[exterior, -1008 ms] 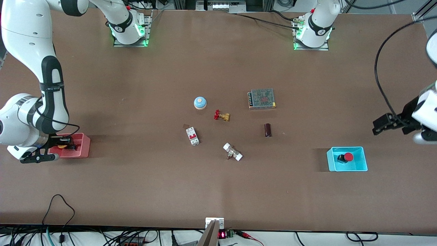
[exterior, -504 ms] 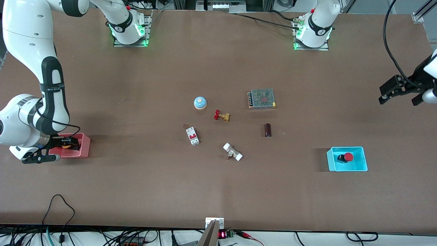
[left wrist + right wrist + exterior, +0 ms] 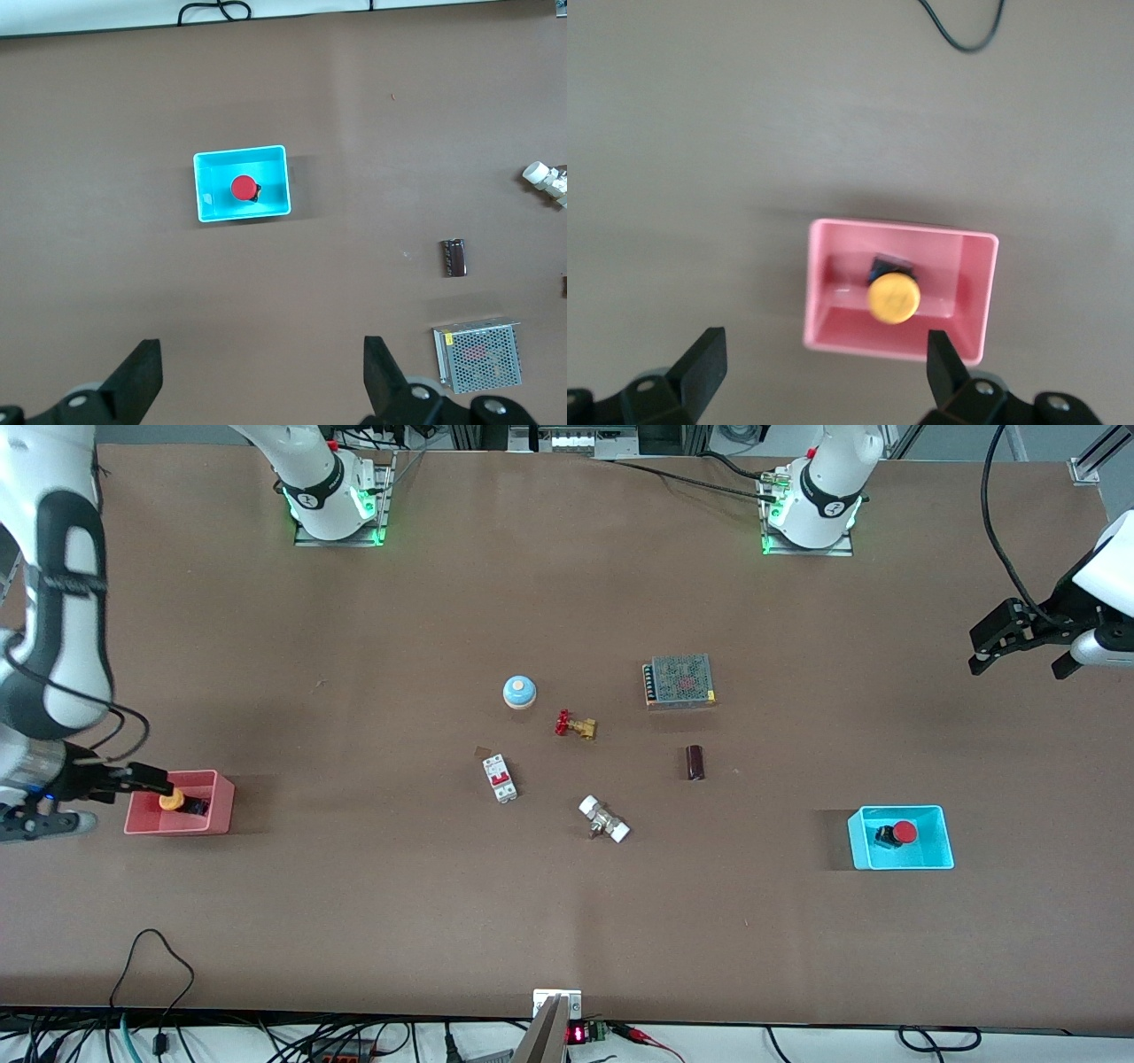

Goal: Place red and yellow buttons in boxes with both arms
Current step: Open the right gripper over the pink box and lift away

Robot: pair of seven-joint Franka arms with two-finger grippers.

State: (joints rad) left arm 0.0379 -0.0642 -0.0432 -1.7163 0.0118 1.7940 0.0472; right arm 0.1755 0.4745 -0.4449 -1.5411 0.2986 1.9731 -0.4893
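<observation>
Yellow button (image 3: 170,800) now lies released in the pink box (image 3: 221,815) at 9 o'clock on the surface, red button (image 3: 904,832) in the cyan box (image 3: 943,850) at 4 o'clock; right hand (image 3: 819,367) and left hand (image 3: 261,376), both spread empty, have withdrawn, so placement appears complete.

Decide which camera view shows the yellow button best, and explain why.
The right wrist view: the yellow button fills the middle of the pink box, seen from above. The front view shows it small, beside the right gripper. The left wrist view misses it.
</observation>
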